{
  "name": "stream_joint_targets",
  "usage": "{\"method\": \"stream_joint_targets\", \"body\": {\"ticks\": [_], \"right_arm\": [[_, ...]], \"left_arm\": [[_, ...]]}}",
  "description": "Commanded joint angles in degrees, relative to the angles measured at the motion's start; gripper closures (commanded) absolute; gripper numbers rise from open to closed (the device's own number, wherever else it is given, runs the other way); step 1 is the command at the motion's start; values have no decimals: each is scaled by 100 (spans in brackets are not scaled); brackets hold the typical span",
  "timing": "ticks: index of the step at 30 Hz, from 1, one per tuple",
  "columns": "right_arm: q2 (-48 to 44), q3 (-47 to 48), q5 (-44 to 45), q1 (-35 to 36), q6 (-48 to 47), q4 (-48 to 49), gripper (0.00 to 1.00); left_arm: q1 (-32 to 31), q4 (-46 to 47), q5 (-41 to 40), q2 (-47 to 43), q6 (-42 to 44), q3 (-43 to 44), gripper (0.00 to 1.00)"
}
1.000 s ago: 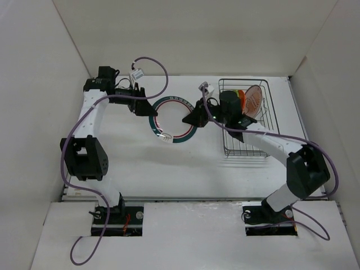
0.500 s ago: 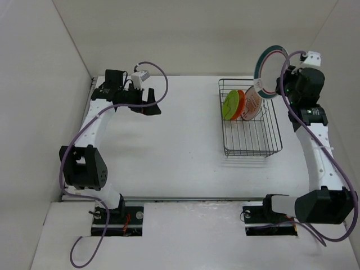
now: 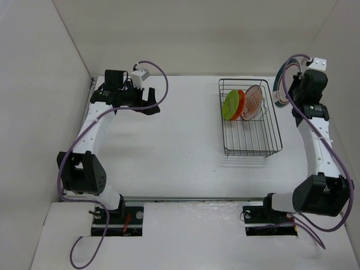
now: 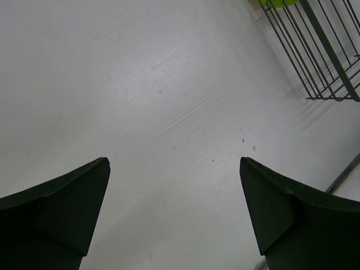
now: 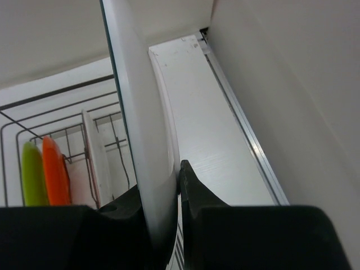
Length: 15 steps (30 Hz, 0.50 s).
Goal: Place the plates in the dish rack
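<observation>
- Right hand (image 5: 160, 185) clamped on teal-rimmed plate (image 5: 135, 112), on edge beside dish rack (image 3: 264, 140).
- Gotta keep upright, lower into free tines past sunburst plate (image 3: 253, 101).
- Left hand (image 4: 174, 208) apart, empty.

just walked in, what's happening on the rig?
The right gripper is clamped on the teal-rimmed white plate, holding it on edge in the air by the far right side of the dish rack. The lime green plate, orange plate and sunburst plate already stand in it. The left gripper hangs open and empty over the table.
</observation>
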Motion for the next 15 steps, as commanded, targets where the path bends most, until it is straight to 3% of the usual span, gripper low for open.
{"method": "stream_joint_targets", "body": {"ticks": [1, 15], "right_arm": [[29, -20, -105, -41, 7, 651, 100], [610, -258, -439, -41, 350, 968, 100]], "left_arm": [[9, 116, -12, -246, 38, -73, 0], [9, 116, 41, -194, 91, -126, 0]]}}
